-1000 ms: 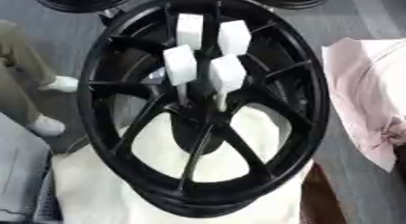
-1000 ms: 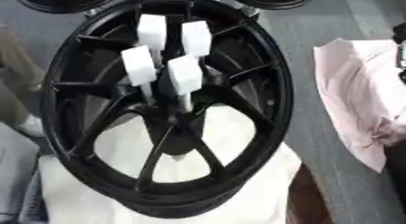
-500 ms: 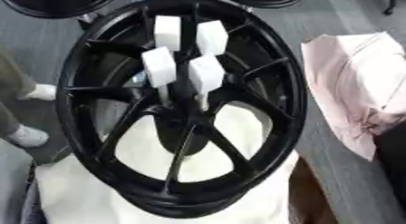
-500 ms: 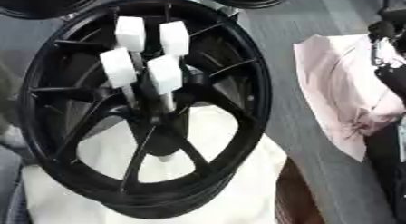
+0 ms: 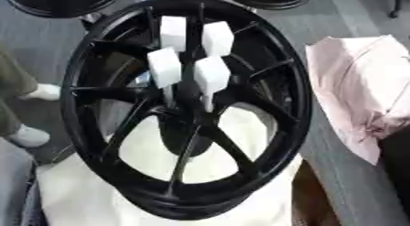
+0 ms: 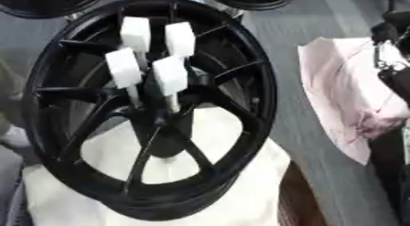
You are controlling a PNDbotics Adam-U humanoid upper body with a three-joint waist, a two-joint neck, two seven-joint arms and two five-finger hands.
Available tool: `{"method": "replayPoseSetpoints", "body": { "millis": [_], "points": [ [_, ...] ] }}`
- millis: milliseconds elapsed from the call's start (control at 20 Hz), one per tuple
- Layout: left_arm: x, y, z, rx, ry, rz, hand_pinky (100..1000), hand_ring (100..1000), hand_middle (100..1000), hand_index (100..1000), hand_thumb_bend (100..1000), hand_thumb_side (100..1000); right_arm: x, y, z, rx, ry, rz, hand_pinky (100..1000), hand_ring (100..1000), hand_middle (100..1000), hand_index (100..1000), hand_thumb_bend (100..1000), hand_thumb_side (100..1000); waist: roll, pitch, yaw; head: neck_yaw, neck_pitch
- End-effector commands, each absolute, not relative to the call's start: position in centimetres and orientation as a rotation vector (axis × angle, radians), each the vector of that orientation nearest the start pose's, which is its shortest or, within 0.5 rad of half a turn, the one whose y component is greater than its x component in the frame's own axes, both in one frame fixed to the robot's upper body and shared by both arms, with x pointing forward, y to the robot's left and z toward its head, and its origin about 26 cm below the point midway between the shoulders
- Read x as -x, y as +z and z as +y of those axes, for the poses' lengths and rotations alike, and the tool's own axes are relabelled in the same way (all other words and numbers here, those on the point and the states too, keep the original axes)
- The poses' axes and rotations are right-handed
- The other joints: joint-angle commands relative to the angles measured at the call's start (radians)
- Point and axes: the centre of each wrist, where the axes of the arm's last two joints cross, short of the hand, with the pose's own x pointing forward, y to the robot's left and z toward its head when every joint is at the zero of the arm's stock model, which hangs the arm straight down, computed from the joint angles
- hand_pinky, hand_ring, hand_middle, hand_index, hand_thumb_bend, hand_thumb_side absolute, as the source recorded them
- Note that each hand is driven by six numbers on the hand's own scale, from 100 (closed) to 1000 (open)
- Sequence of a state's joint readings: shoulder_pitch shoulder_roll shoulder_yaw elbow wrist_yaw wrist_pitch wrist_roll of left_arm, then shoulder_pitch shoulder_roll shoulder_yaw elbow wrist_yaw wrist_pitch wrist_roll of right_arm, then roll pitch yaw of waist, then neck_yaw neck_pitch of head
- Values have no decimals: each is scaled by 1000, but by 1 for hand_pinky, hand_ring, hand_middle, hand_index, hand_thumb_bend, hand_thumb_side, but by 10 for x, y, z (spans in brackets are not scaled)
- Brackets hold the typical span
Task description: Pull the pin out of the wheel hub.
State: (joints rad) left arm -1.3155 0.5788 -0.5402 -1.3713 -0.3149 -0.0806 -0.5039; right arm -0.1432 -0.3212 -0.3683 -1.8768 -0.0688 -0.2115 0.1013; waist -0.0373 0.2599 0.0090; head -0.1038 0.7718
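- black and spoked, the wheel hub (image 5: 300, 97) fills the middle of your view. it is tilted, with its far rim near the top edge and its near rim low in the picture.
- white pins stand in a cluster of four near the hub's centre, each a pale block on a thin stem that runs down into the dark centre.
- the far pair are the far left pin (image 5: 173, 33) and the far right pin (image 5: 217, 37), side by side with a narrow gap between them.
- the near pair are the near left pin (image 5: 164, 67) and the near right pin (image 5: 211, 75), just below the far pair. all four are seated in the hub.
- a white sheet (image 5: 80, 197) lies under the hub and shows through the lower spokes.
- a pink cloth (image 5: 360, 83) lies crumpled to the right of the hub, apart from the rim, on the grey surface (image 5: 344, 19).
- two more black wheels (image 5: 56, 1) poke in at the top edge.
- your left hand shows in neither view.
- in the right eye view a dark shape (image 6: 392, 78) sits at the right edge over the pink cloth. you cannot tell whether it is your right hand, nor how any fingers are set.
- nothing touches the pins.
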Motion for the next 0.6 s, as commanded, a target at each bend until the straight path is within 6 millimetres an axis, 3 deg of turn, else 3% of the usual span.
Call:
{"method": "replayPoseSetpoints", "body": {
  "millis": [50,350,600],
  "points": [
    [-410,394,127,830,2415,2395,760,746,720,826,100,721,-278,166,-380,444,204,-2269,681,668,566,665,100,212,-1,-25,-1,2,-2],
    [-437,385,115,817,2582,2247,751,709,709,824,100,788,-279,165,-380,436,207,-2268,681,669,566,665,100,215,-5,-23,-5,18,-2],
    [-456,378,123,716,2727,2148,729,684,685,820,100,877,-279,165,-380,436,205,-2267,682,669,566,666,100,219,-4,-20,-1,21,-2]
  ]
}}
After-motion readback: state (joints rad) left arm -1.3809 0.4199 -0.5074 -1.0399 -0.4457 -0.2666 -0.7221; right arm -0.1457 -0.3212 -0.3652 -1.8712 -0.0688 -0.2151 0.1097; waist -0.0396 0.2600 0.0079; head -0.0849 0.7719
